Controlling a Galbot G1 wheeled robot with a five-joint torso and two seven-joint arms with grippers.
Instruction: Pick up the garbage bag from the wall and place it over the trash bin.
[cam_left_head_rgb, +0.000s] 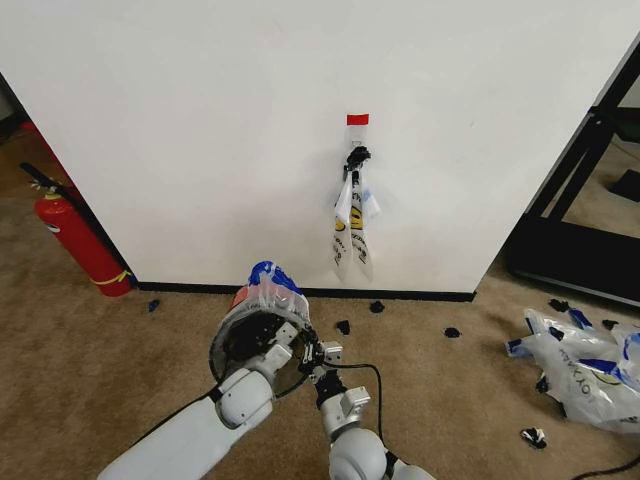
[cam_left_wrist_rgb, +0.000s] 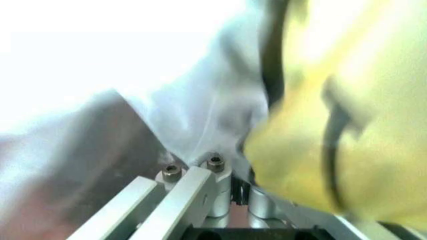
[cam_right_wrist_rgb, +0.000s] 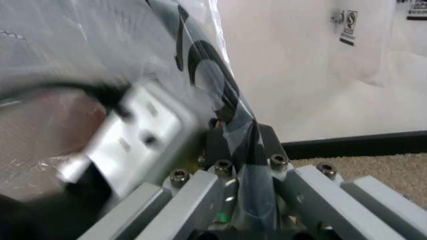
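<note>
- Both tools are seen low in the head view, one inside the mouth of the trash bin (cam_left_head_rgb: 258, 335) and one at its right-hand rim. The left tool (cam_left_head_rgb: 287, 338) is inside the bin's mouth; the right tool (cam_left_head_rgb: 322, 354) is just beside it, slightly nearer the robot.
- Left tool: in the left wrist view its fingers are drawn close together with white film gathered between them, and the yellow printed face of the garbage bag (cam_left_wrist_rgb: 333, 125) presses against the camera. Judged to be clamped on the bag.
- Right tool: in the right wrist view a band of clear, black-printed film (cam_right_wrist_rgb: 227, 115) is pinched between nearly closed fingers. Judged likewise clamped on the bag.
- Garbage bag (cam_left_head_rgb: 268, 295): already draped over the bin's mouth, with blue tape at the far rim and the right tool holding its right edge and the left tool reaching inside the bin.
- Key relation: the bin opening is around the left tool and to the left of the right tool. The held edge is on the near right side, so any further seating is judged to call for a pull outward and down over that rim. The right tool is nearer the rim.
- Beyond, a second printed bag (cam_left_head_rgb: 352, 225) hangs from the black hook (cam_left_head_rgb: 357, 156) on the wall (cam_left_head_rgb: 200, 120), under a red tape patch (cam_left_head_rgb: 357, 119).
</note>
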